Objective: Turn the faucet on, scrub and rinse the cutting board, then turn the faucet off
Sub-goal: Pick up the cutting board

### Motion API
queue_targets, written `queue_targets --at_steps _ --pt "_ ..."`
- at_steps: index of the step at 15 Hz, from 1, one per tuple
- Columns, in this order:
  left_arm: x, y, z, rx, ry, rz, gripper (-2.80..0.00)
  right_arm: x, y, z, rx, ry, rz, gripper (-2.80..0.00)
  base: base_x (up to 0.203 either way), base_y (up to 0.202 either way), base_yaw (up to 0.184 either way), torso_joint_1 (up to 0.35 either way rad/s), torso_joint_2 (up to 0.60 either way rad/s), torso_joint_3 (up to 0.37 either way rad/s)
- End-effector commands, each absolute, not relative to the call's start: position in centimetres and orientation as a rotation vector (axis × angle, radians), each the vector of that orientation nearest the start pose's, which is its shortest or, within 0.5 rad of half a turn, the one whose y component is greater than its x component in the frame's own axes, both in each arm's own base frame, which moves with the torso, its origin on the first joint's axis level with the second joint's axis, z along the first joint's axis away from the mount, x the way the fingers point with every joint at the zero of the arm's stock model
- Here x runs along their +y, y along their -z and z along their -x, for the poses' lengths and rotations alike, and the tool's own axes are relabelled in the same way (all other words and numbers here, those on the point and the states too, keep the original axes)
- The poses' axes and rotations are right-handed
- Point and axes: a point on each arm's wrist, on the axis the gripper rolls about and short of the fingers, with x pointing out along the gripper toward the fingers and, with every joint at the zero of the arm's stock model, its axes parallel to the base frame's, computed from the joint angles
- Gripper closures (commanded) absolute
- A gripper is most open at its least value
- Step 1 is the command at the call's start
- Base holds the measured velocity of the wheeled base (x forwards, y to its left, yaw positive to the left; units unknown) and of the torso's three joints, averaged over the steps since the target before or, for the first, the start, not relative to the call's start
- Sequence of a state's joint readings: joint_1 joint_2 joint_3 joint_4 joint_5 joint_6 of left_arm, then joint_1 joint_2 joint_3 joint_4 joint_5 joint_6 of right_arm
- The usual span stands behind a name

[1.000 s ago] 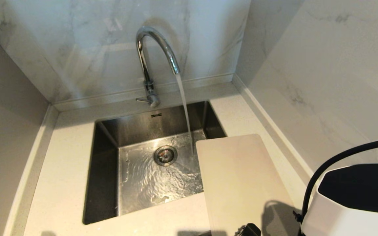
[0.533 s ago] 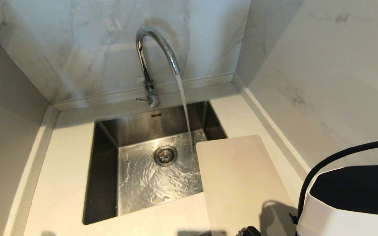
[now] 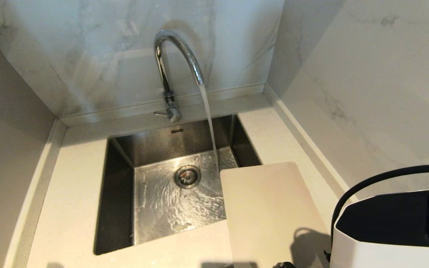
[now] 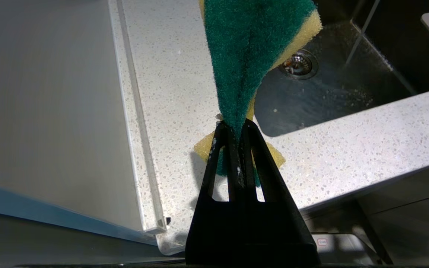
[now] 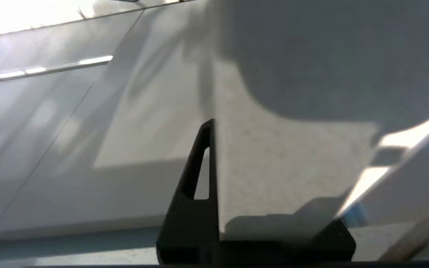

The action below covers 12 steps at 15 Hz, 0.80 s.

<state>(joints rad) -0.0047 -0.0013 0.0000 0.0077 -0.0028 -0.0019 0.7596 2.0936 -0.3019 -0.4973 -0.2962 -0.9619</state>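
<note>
Slid back toward me since a sec ago, the cutting board [image 3: 270, 212] now has its far short edge nearer the sink's [image 3: 119, 193] front-right corner, clear of the running stream from the faucet [image 3: 173, 63]. R gripper [image 5: 214, 156] has it: one finger flat against the board's edge-on face, jaws nearly closed on it, I judge. Long axis runs away from me, so next push goes fwd-left, under the water. Board looks plain cream, matte, rounded corners. L gripper [image 4: 237, 128] is clamped on a green-yellow sponge [image 4: 251, 48].

Right gripper [image 5: 214, 156] fingers clamp a board edge; left gripper [image 4: 237, 128] fingers pinch a sponge
</note>
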Motion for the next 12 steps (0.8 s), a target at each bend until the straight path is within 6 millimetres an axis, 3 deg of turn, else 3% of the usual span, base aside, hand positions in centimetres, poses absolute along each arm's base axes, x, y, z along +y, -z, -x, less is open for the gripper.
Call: queue_targets --at_steps 1,4,12 --pt "0.0 -7.5 2.3 0.008 0.008 0.003 0.00 14.2 2.6 -15.9 0.896 -0.949 1.505 0.00 0.000 0.000 0.000 0.000 0.00 0.000" --pt "0.0 -7.5 2.3 0.008 0.008 0.002 0.00 14.0 1.9 -15.3 0.865 -0.913 1.532 0.00 0.000 0.000 0.000 0.000 0.00 0.000" --pt "0.0 -7.5 2.3 0.008 0.008 0.003 0.00 12.9 -3.4 -12.1 0.611 -0.860 1.497 0.00 0.000 0.000 0.000 0.000 0.00 0.000"
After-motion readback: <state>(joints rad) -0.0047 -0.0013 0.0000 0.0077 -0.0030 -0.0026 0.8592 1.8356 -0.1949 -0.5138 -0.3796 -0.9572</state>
